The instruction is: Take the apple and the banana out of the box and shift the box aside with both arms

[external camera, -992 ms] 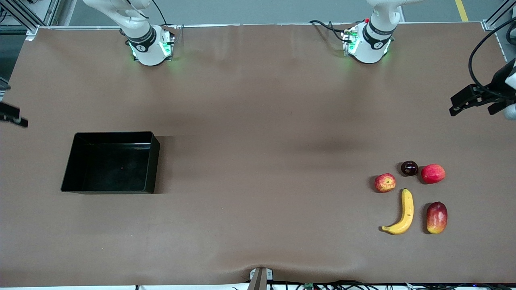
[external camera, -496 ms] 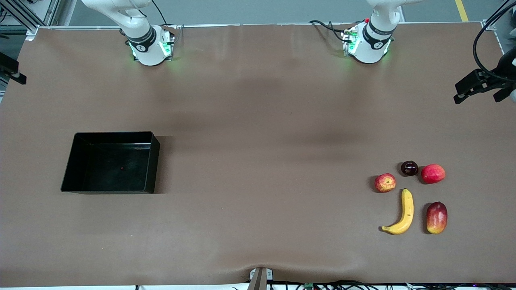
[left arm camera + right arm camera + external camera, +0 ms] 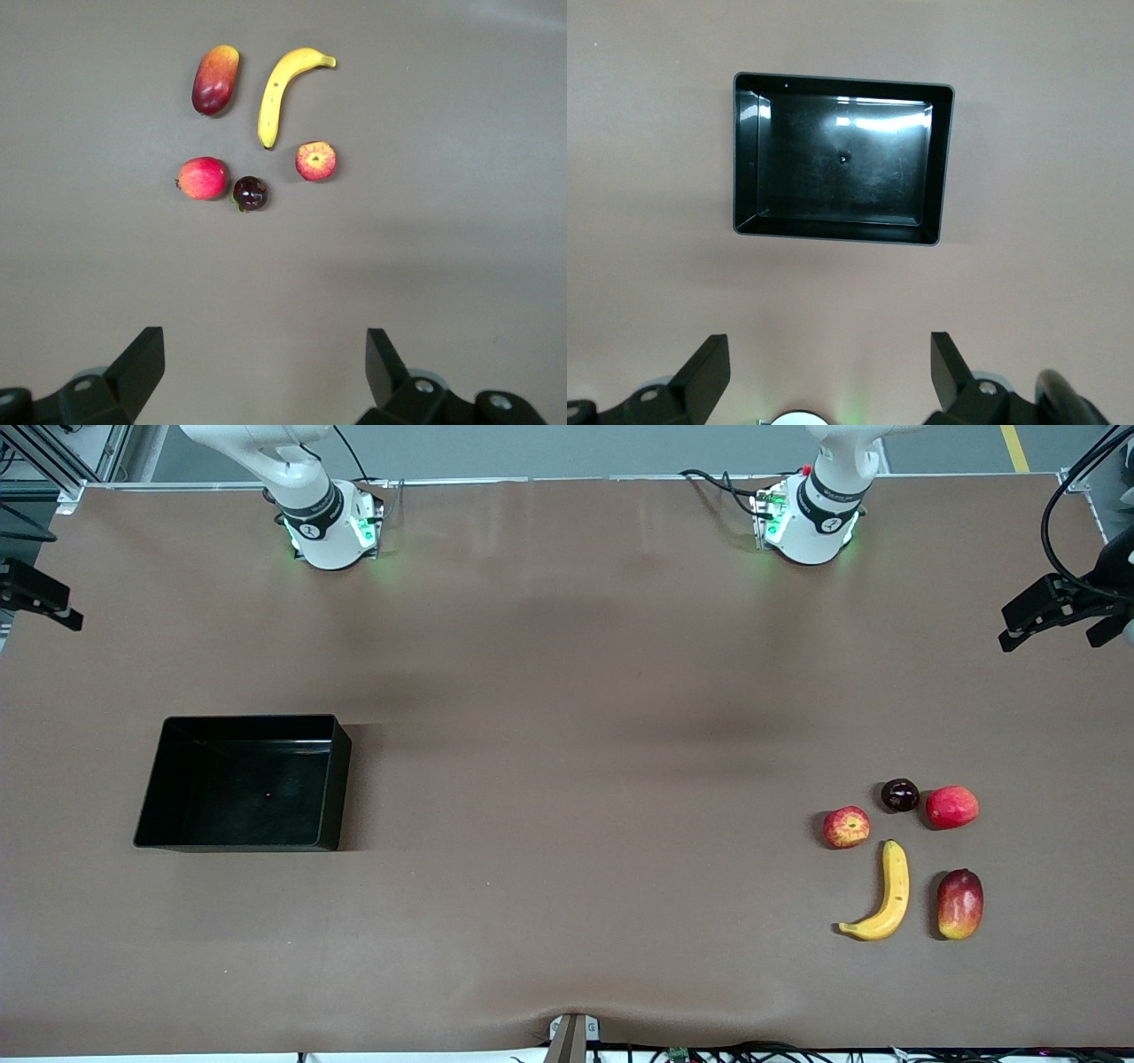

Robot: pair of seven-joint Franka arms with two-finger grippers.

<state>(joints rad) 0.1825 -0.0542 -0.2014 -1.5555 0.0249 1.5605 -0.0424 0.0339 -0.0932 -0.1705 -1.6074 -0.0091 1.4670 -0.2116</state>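
The yellow banana and the small red-and-yellow apple lie on the table toward the left arm's end. Both also show in the left wrist view, the banana and the apple. The black box stands empty toward the right arm's end and shows in the right wrist view. My left gripper is open and empty, high over the table's edge at the left arm's end. My right gripper is open and empty, high over the edge at the right arm's end.
A dark plum, a plain red round fruit and an oval red-yellow mango lie close around the apple and banana. The brown table cover stretches between the box and the fruits.
Both grippers have moved toward the bases' side along the table's ends, the right one more. The fruits and the box have not moved.
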